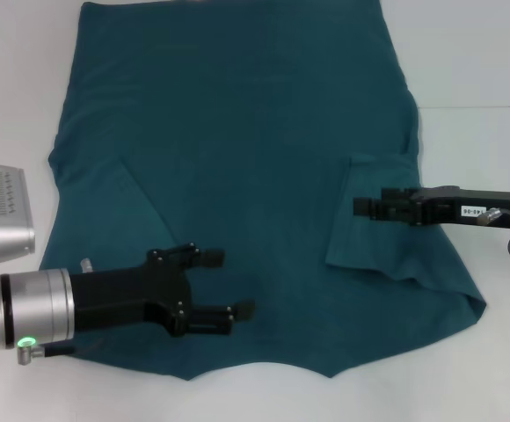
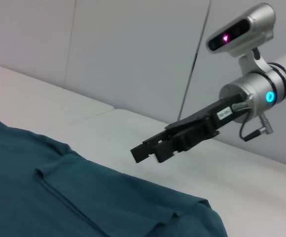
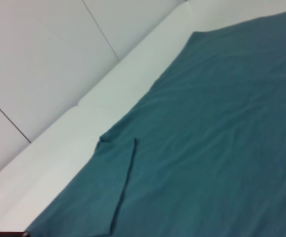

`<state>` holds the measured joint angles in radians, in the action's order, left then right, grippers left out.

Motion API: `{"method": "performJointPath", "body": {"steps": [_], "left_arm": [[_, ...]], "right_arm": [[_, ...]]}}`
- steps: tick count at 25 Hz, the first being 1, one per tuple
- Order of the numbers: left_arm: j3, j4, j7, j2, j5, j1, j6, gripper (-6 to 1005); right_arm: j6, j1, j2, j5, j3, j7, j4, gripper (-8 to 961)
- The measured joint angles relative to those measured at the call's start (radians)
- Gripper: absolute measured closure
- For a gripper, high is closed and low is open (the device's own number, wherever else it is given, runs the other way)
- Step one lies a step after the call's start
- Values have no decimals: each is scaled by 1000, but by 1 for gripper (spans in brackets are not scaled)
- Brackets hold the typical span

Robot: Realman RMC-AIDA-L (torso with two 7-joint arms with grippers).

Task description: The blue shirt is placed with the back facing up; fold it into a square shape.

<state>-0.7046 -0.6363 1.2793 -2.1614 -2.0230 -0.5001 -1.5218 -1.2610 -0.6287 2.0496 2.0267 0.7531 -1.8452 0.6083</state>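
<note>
The blue shirt [image 1: 237,123] lies flat on the white table with its plain side up and its neck edge nearest me. Both sleeves are folded inward onto the body: the right sleeve flap [image 1: 374,237] and the left sleeve flap [image 1: 97,211]. My left gripper [image 1: 237,283] hovers open over the shirt's near left part with nothing between its fingers. The right gripper [image 1: 357,207] is over the folded right sleeve; in the left wrist view the right gripper [image 2: 144,152] hangs above the shirt [image 2: 44,197], partly open and empty. The right wrist view shows the shirt [image 3: 217,123], the table and the wall.
The white table [image 1: 475,70] surrounds the shirt, with bare surface to the right and at the near edge. A white wall [image 2: 133,49] stands behind the table. A seam [image 1: 475,107] runs across the table on the right.
</note>
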Motion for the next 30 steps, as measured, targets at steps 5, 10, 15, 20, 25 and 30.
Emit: {"method": "performJointPath", "body": {"steps": [5, 10, 15, 20, 25, 30], "left_arm": [[21, -2, 28, 2, 1, 0, -4, 51], [45, -7, 61, 4, -2, 6, -1, 62], [81, -36, 122, 6, -9, 39, 51, 67], [106, -67, 236, 6, -19, 74, 145, 67], [155, -99, 289, 7, -28, 118, 159, 67], [259, -130, 344, 10, -63, 153, 161, 67]], "right_arm": [[-40, 7, 5, -9, -48, 42, -2, 179], [-36, 39, 12, -70, -54, 82, -6, 57], [-34, 75, 26, -145, -55, 103, -7, 47], [-29, 77, 32, -153, -48, 103, -13, 48], [-22, 71, 35, -154, -51, 103, -23, 49], [-16, 64, 35, -151, -43, 103, -27, 50]]}}
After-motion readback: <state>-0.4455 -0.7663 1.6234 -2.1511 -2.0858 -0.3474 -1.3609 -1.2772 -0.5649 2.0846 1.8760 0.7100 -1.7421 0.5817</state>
